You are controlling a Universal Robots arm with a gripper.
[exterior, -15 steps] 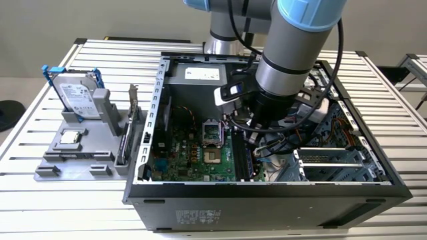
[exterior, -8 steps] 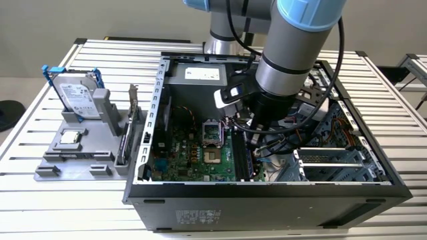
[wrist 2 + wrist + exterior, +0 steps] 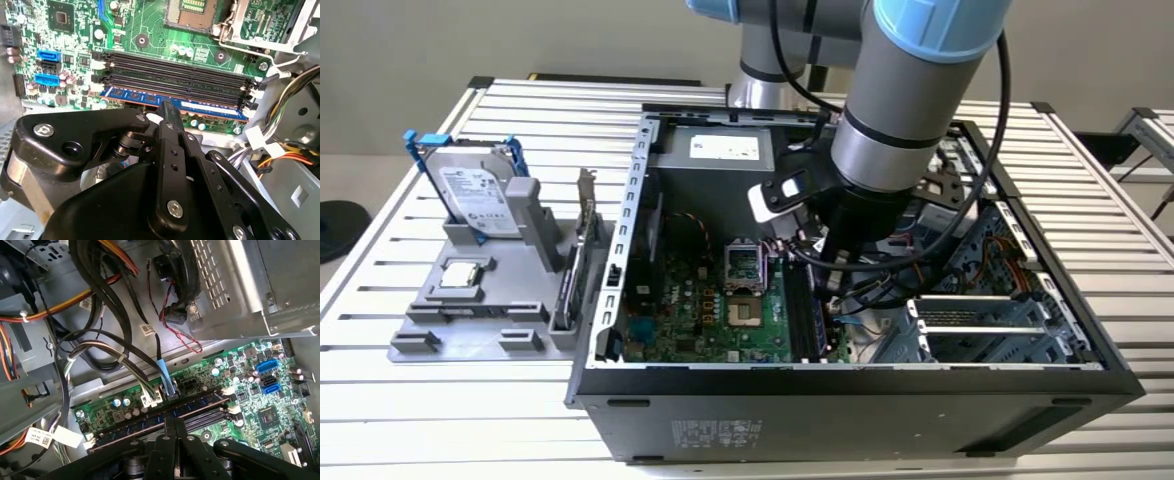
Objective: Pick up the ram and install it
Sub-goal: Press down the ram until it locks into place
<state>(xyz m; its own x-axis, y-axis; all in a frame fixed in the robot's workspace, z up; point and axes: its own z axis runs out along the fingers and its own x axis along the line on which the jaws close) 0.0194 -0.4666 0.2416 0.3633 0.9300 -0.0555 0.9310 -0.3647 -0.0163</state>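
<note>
While the arm reaches down into the open computer case [image 3: 854, 385], the pincer [image 3: 167, 107] sits directly over the ram [image 3: 210, 106], its black fingertips drawn together and touching the stick's top edge near mid-length; no gap shows between them in the second wrist view. Ram: a blue-faced stick standing on edge in the memory slot nearest the pincer, parallel to the three empty black slots [image 3: 180, 67] just beyond it. In the first wrist view the same stick [image 3: 145, 424] runs across just ahead of the closed fingertips [image 3: 170, 427], with the blue cable [image 3: 165, 377] plugged in close behind it. Past the slots lies the bare processor socket [image 3: 195, 10] on the green motherboard [image 3: 75, 50]. In the exterior view, well outside the case toward that view's left, a grey fixture [image 3: 467, 310] on the slatted surface [image 3: 374, 250] holds an upright hard drive [image 3: 474, 195] in a blue frame.
</note>
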